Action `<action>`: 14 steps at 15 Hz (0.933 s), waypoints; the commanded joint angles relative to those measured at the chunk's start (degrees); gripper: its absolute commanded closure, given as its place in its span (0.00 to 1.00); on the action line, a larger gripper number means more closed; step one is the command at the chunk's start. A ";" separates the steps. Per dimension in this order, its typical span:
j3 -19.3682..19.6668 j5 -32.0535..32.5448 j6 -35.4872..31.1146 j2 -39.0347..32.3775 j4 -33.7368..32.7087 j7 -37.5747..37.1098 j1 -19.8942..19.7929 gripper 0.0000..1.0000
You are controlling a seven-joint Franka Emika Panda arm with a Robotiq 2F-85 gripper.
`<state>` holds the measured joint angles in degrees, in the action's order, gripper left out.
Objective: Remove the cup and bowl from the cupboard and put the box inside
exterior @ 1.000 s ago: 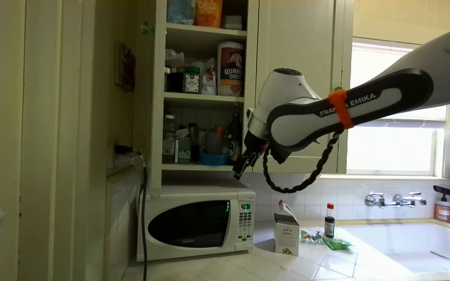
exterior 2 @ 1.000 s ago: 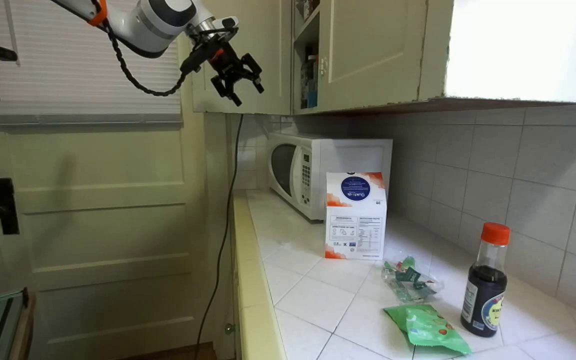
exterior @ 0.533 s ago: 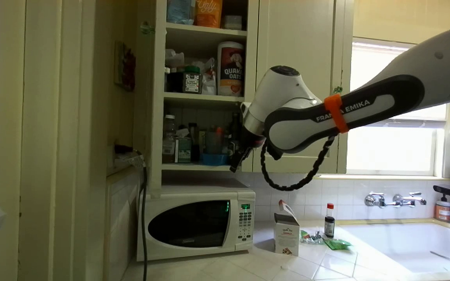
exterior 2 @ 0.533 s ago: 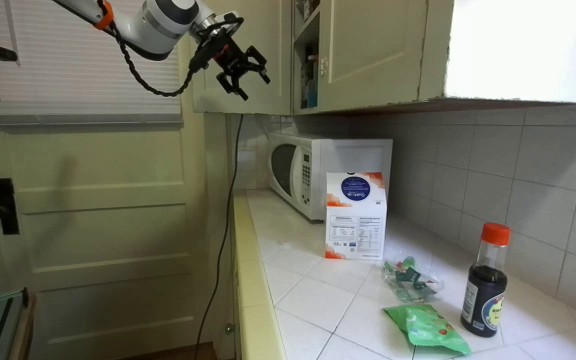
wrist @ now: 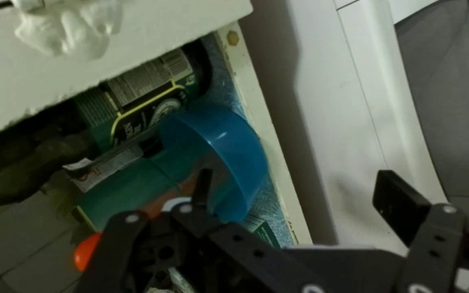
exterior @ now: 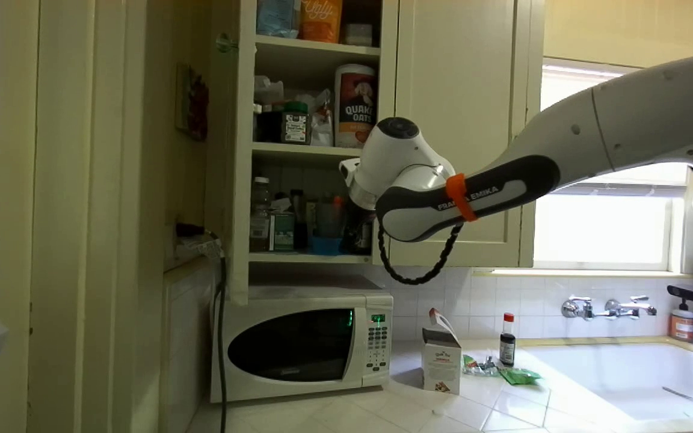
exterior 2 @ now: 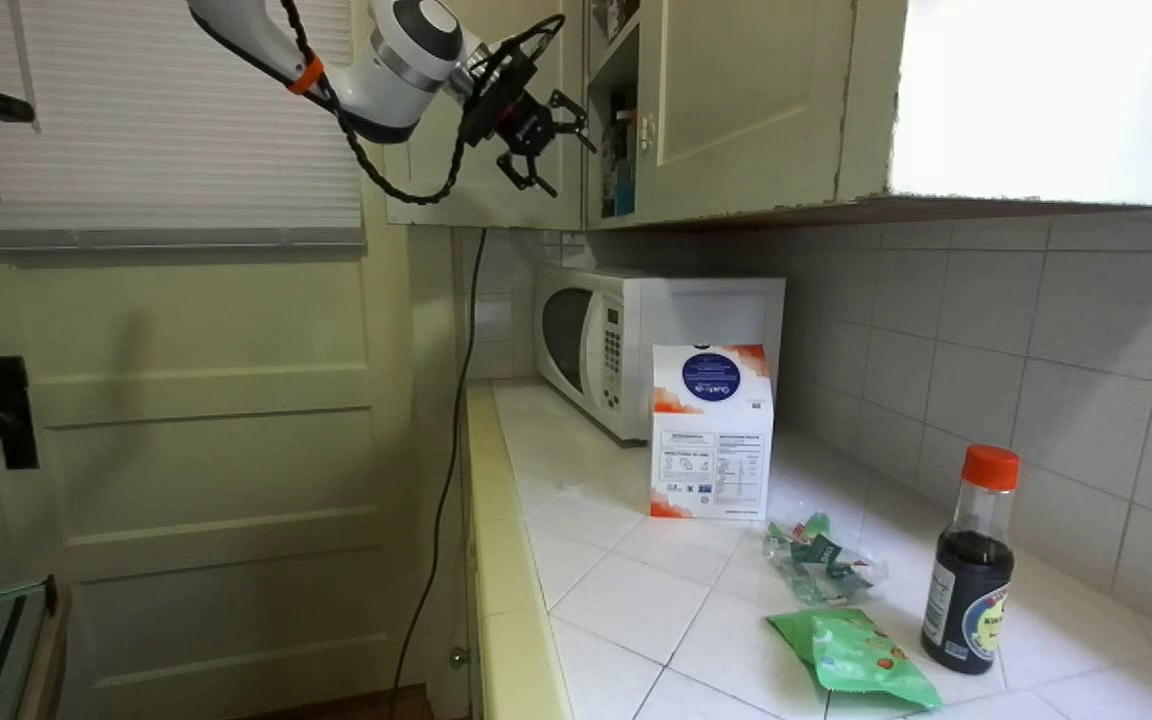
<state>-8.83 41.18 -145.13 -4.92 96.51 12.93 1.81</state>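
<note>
Three shelves [exterior: 313, 154] make up the crowded cupboard [exterior: 387, 66] at the left, and on the lowest shelf [exterior: 304, 259] sits the blue bowl [exterior: 326, 245], close to the front lip. A dull, see-through shape, probably the cup [exterior: 326, 222], rises in or behind the bowl; I cannot tell which.

Just right of them is the gripper [exterior 2: 574, 171], its jaws spread wide with nothing held. Over the last second it has swung in from the right and come up to the cupboard's mouth, while bowl and box lie as they did; the work seems to be passing from approach to the first removal.

Edges decide the next bit, I think. In the wrist view the shelf lip runs tight along the bowl, and a green-labelled bottle [wrist: 153, 97] crowds it on another side, so the gripper may catch on either. The easier way out looks to be straight forward, over the microwave [exterior: 298, 343].

Farther right, the box [exterior: 441, 368] stands upright on the counter [exterior: 346, 415], near the microwave, its top flap raised. Beyond it come a clear packet [exterior: 482, 367], a green packet [exterior: 520, 376] and the red-capped bottle [exterior: 507, 344], so the tiles in front of the box look the likelier place to set things down.
</note>
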 commanded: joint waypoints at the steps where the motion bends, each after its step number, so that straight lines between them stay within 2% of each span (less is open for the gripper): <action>1: 2.00 5.58 0.40 -8.26 -10.10 1.64 3.08 0.00; 7: 3.18 4.13 0.89 -15.49 -18.73 4.07 5.54 0.00; 14: 4.32 1.05 1.53 -18.94 -23.05 4.11 5.73 0.00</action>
<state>-5.25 44.64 -145.05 -21.96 76.28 15.49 6.76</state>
